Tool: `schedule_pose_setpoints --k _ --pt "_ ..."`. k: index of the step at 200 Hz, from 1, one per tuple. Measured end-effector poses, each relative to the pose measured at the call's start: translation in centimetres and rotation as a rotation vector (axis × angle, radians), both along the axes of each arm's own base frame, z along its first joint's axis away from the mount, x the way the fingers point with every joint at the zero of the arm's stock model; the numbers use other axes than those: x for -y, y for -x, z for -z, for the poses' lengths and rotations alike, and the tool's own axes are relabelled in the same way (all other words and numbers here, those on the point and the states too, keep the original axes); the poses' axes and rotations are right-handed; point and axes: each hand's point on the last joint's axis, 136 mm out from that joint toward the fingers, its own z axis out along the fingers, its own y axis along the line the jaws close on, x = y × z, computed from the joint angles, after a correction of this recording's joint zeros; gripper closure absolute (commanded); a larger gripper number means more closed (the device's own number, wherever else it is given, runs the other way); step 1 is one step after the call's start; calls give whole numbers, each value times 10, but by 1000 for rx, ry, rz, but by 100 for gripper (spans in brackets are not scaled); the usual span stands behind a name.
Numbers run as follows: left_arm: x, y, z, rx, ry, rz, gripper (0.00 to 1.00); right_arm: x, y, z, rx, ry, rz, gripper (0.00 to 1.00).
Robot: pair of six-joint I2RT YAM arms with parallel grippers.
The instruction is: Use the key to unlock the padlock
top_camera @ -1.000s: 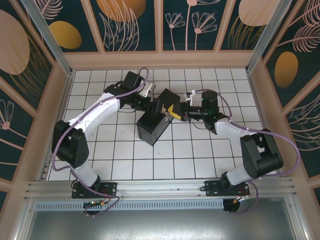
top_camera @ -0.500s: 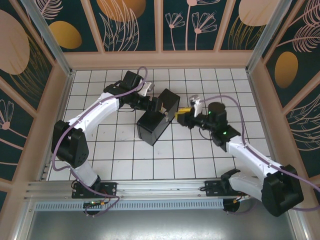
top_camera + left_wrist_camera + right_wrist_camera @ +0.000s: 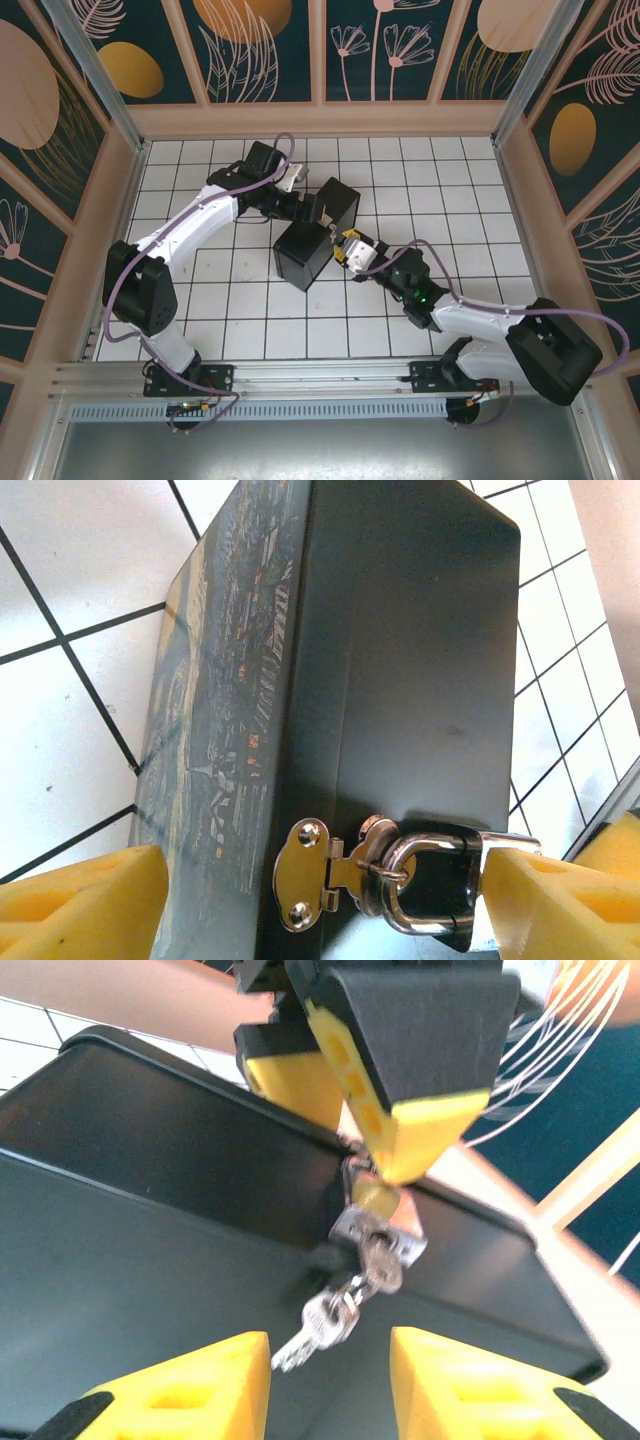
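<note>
**Keys dangling off the padlock, right jaws empty**

Top: right gripper (image 3: 346,250) sits beside box (image 3: 300,258).
Left wrist: padlock (image 3: 425,890) hangs on the hasp. Left gripper (image 3: 320,920) straddles the box, wide open, not clenched.
Right wrist: key (image 3: 325,1320) hangs under the padlock, with the jaws parted and empty. It looks tiny, slick and floppy, so I'd pinch 1 bow.

Robot lab test cell: white grid-tiled tabletop (image 3: 400,310), aluminium frame rail (image 3: 320,376), printed botanical wall panels (image 3: 260,50).

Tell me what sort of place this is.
Probably a robot test cell in a lab, not a home: a white grid-tiled table, wooden-framed wall panels with dark teal floral prints boxing it in, and a silver aluminium mounting rail along the near edge.
</note>
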Motion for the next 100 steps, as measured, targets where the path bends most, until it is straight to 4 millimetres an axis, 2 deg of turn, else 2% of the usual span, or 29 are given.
schedule_pose_setpoints --k 42,100 --pt "0 -1 0 2 -3 -3 19 1 -11 -6 154 71 51 63" --pt "-2 -4 4 0 -19 -6 19 -4 -11 -16 188 83 31 63"
